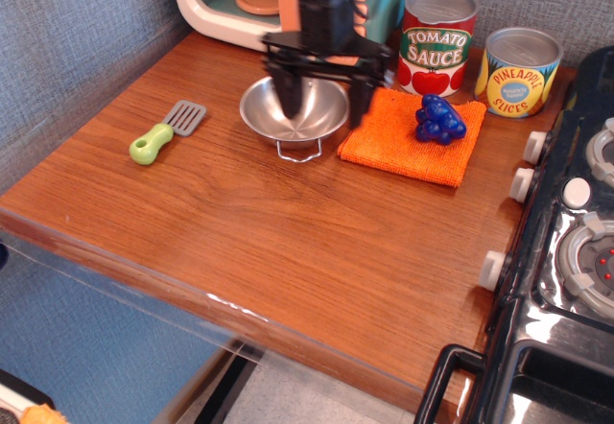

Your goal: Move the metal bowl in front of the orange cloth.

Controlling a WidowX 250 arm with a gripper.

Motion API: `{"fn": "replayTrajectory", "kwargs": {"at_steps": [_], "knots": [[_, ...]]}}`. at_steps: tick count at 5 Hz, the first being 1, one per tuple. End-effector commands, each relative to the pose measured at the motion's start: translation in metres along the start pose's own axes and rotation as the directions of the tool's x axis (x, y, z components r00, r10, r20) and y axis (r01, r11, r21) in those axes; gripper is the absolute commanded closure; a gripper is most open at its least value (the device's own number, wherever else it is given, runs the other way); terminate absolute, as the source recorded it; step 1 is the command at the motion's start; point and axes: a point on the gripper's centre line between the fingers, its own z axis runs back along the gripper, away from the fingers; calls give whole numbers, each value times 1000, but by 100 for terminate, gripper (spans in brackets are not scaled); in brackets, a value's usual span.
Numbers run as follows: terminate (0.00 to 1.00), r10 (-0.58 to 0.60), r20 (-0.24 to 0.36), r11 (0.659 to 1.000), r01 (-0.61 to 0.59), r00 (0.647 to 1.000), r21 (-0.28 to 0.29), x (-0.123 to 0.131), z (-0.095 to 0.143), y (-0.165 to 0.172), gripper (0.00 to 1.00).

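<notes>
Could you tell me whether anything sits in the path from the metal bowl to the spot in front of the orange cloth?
Nothing visible does. The metal bowl sits left of the orange cloth, and the wood in front of the cloth is bare. The open gripper hangs over the bowl's right rim. The blue grapes rest on the cloth, off that path.

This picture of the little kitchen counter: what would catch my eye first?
Probably the black gripper, jaws spread, poised over the metal bowl near the back of the wooden counter. Next, the orange cloth just right of the bowl, with blue toy grapes on it, and two labelled cans behind.
</notes>
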Motion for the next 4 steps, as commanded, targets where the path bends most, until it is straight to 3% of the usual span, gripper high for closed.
{"fn": "replayTrajectory", "kwargs": {"at_steps": [1,3,4], "knots": [[0,-38,29,999,38,999,-10,14,6,-10,0],[0,-88,0,996,88,996,-8,33,-11,-26,0],[0,-84,-32,996,85,996,20,37,-22,-25,0]]}}
